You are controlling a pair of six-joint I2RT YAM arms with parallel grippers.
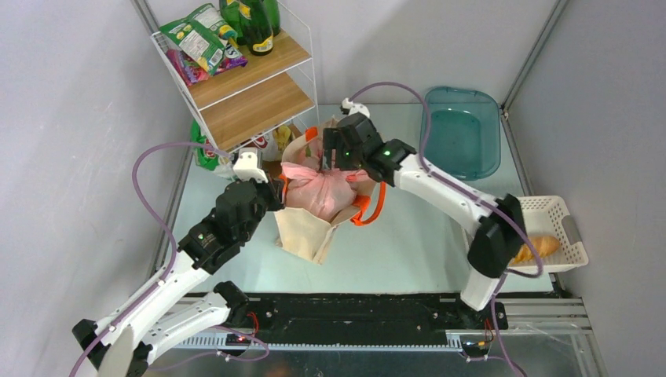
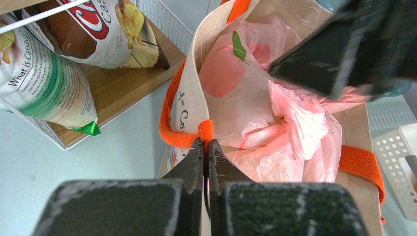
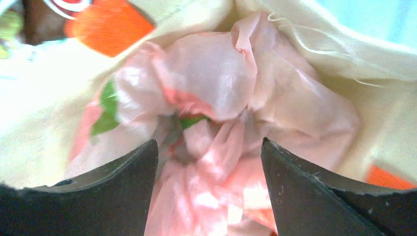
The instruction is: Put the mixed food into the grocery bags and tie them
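A: The left gripper [image 2: 204, 145]?
B: It pinches the beige tote [image 1: 302, 232] by its orange strap, shut tight. The right gripper [image 3: 209, 142] is wide open, just above the pink bag [image 1: 318, 192] inside the tote.
A: Any food?
B: One bread roll [image 1: 538, 247], well right of the tote.

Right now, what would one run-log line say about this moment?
left gripper: shut on beige tote; right gripper: open over pink bag; pink bag: in tote; bread roll: in basket

High rear view looking down, wrist views close, sharing pink bag [image 1: 318, 196]
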